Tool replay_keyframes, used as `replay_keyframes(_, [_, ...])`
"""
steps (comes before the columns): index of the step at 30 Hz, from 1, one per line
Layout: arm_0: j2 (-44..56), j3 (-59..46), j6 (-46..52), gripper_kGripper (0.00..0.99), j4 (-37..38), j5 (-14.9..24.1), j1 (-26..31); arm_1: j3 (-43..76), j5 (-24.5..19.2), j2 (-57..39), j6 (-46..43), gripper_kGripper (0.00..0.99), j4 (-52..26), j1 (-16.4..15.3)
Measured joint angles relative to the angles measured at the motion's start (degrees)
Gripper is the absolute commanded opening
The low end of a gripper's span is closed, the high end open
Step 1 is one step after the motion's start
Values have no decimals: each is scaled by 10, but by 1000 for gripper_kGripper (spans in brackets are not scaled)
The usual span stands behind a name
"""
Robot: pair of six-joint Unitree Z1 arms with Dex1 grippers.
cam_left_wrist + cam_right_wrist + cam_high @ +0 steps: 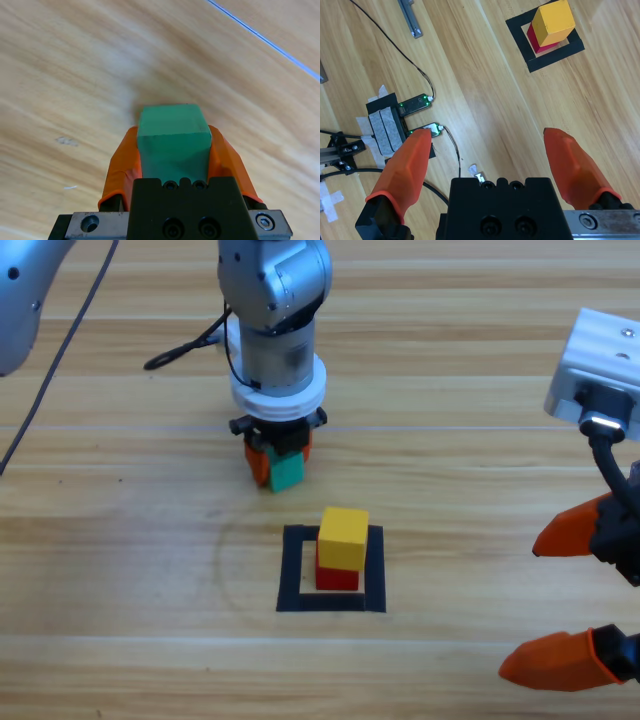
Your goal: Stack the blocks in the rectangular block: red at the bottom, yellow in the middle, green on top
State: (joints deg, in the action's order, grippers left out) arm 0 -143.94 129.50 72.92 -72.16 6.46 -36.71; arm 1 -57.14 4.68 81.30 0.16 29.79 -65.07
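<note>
Left gripper (277, 466) clamps green cube (286, 472) above bare wood, behind the tape square (297, 600)
Yellow (342, 537) sits skewed on red (337, 577) inside it; right gripper (570, 595) spread wide at right edge

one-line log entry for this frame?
left gripper: shut on green cube | yellow cube on red cube in tape square | right gripper: open, idle

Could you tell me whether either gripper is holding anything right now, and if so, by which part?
The left gripper holds the small teal-green cube, its orange jaws pressing two opposite side faces. The right gripper is open and holds nothing.
</note>
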Motion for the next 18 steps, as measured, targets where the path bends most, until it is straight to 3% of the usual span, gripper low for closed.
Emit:
replay_keyframes(11, [15, 86, -278, 0, -55, -4, -7, 0, 0, 0, 0, 988, 0, 0])
replay_keyframes(18, [102, 86, -438, 0, -81, -5, -23, 0, -1, 0, 0, 988, 0, 0])
